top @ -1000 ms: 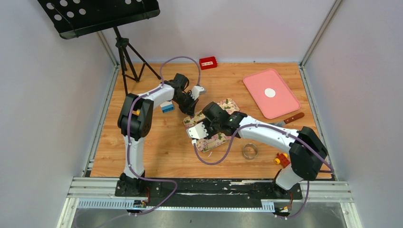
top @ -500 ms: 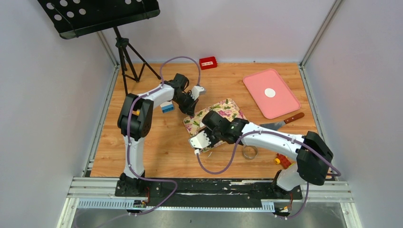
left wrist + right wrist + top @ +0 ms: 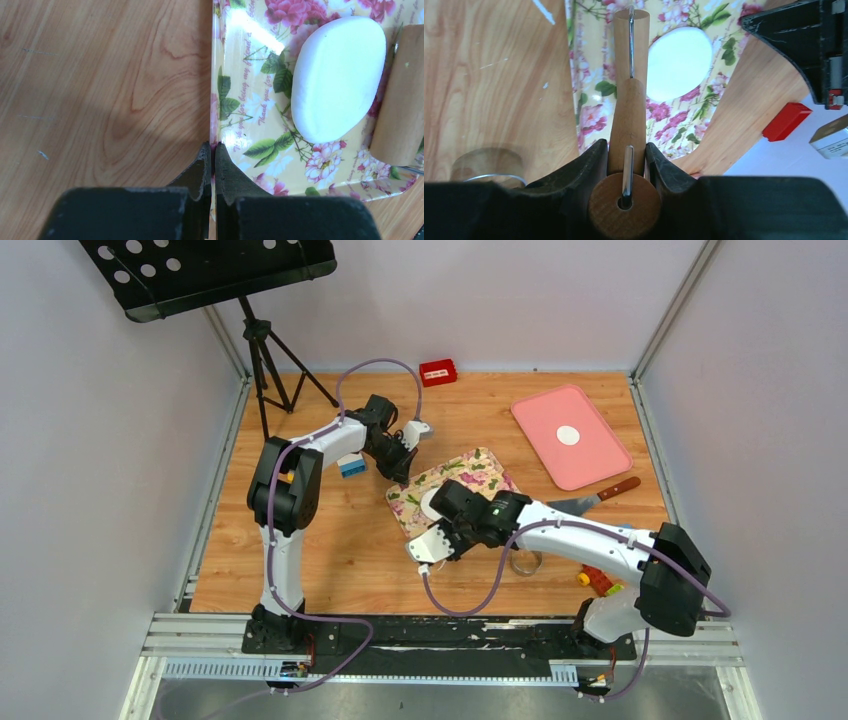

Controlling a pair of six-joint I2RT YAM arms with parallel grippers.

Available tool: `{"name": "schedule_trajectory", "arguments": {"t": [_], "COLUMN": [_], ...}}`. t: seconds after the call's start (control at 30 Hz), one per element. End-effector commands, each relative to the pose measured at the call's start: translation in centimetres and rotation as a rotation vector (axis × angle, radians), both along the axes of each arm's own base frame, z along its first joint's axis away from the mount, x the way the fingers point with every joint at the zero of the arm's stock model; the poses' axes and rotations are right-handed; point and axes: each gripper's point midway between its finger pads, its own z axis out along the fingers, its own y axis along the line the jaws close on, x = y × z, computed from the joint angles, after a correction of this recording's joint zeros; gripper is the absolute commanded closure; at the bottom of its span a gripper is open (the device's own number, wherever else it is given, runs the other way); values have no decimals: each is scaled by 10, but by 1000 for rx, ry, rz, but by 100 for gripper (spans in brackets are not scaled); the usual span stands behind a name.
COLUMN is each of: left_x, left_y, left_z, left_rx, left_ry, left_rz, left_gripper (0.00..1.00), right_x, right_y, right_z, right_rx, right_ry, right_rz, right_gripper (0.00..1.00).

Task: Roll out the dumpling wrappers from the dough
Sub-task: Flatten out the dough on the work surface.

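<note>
The left fingers (image 3: 197, 172) pinched the rim of the glossy flower-printed board (image 3: 245, 125) and the right fingers (image 3: 581, 170) gripped the wooden rolling pin (image 3: 628, 115) beside the soft white oval dough (image 3: 337, 77) lying on it, so rim slippage risked the board skidding.

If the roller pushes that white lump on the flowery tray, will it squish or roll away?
Probably squish: the dough looks soft and matte, a thick rounded oval. It likely won't roll, since it lies flat on the flowery tray. It might cling to the wooden rolling pin.
</note>
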Motion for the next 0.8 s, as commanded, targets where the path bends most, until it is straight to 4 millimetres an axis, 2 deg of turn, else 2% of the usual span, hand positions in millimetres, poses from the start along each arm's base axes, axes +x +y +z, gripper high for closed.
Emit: {"name": "schedule_trajectory", "arguments": {"t": [0.0,0.23,0.33,0.43,0.57,0.77], "left_x": [-8,-9,-9,-9,-10,-11], "left_y": [3,2,2,2,1,1], "left_z": [-4,-4,-4,-4,-3,-3], "left_rx": [35,32,31,29,27,24], "left_ry": [1,3,5,6,5,7], "left_rz": [-16,-17,-18,-19,-22,-24], "left_gripper": [100,100,100,100,100,100], "right_x": [-18,23,40,55,69,67], "right_y": [-16,22,33,37,41,36], "right_z": [11,79,91,81,55,8], "right_rx": [-46,189,237,213,180,86], "right_ry": [81,-63,-108,-150,-168,-109], "right_rz": [-15,-79,-105,-106,-102,-99], "right_gripper": [100,100,100,100,100,100]}}
